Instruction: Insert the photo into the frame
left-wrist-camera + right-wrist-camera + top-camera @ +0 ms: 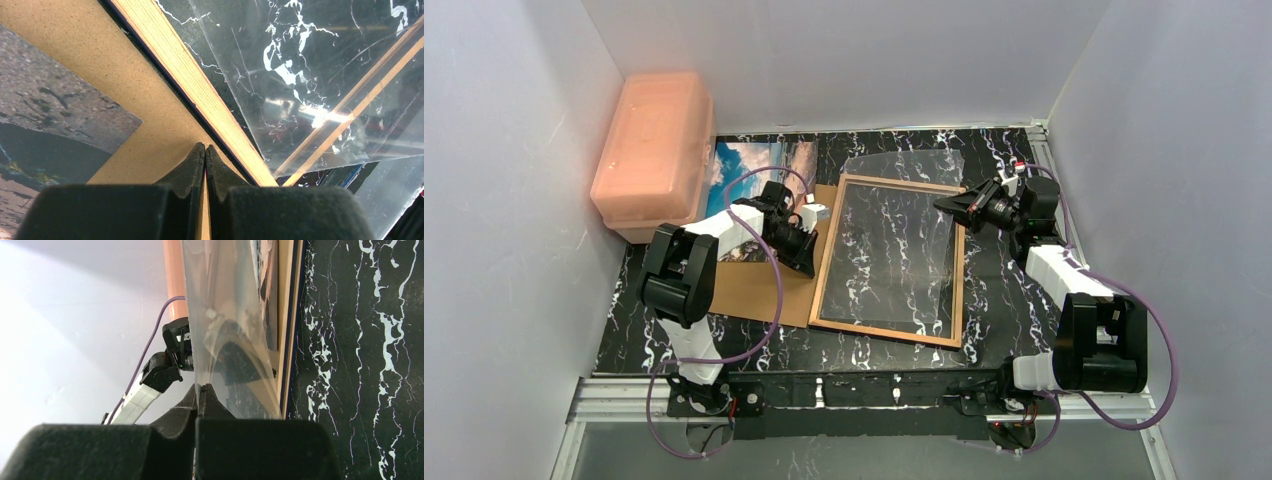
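- At far left we see a pink storage box (652,150) against the wall, apart from the work
- Just beside it the photo (749,165) lies flat, picture side up, partly on the brown backing board (749,295). Its near part is hidden under the left arm and it sits wholly outside the frame, so we judge the main step not yet done
- The left gripper (205,147) hangs over the bare board, just beside the frame's left rail. Its jaws are pressed together with nothing between them, and we cannot tell whether the tips touch the board
- The frame (884,334) lies flat mid-table with its wooden back edges up, and the marbled tabletop shows through its opening
- The clear pane (904,165) is not seated: it sits askew over the frame, its right edge raised and its far end past the top rail
- The right gripper (202,386) has its jaws closed tight on that raised edge, pinching the thin sheet between the fingertips
- As we read it, the job is at an early stage: the pane has to be settled into the frame, then the photo carried across and laid in, and likely the board after it
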### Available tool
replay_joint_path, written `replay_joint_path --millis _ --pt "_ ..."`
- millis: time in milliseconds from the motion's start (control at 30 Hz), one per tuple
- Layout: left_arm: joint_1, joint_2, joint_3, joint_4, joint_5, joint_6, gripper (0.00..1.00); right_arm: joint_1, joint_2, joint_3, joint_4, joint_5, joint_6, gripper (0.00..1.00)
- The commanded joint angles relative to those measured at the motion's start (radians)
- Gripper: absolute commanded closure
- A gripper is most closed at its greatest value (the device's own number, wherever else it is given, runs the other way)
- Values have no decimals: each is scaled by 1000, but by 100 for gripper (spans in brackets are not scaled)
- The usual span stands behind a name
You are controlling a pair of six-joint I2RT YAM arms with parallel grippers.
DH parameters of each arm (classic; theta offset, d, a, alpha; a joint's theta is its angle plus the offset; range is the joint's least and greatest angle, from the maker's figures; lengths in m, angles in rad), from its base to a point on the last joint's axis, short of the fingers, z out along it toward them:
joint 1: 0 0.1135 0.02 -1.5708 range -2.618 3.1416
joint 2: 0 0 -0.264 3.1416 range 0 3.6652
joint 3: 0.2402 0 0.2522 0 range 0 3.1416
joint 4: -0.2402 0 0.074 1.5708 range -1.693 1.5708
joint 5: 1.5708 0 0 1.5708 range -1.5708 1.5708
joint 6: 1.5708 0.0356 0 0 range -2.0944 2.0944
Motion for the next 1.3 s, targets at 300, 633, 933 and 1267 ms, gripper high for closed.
replay_joint_path --millis 300,633,933,1267 --pt "-4 -22 5 -24 5 16 100 2 -27 -28 18 -1 -35 99" --pt "-4 -24 8 -28 3 21 100 2 -18 -1 -106 7 -151 99" --pt "-4 -26 11 -30 6 22 100 2 12 43 -206 3 -254 99" --pt "-12 -10 22 -32 13 22 100 1 64 74 -204 -17 -277 99"
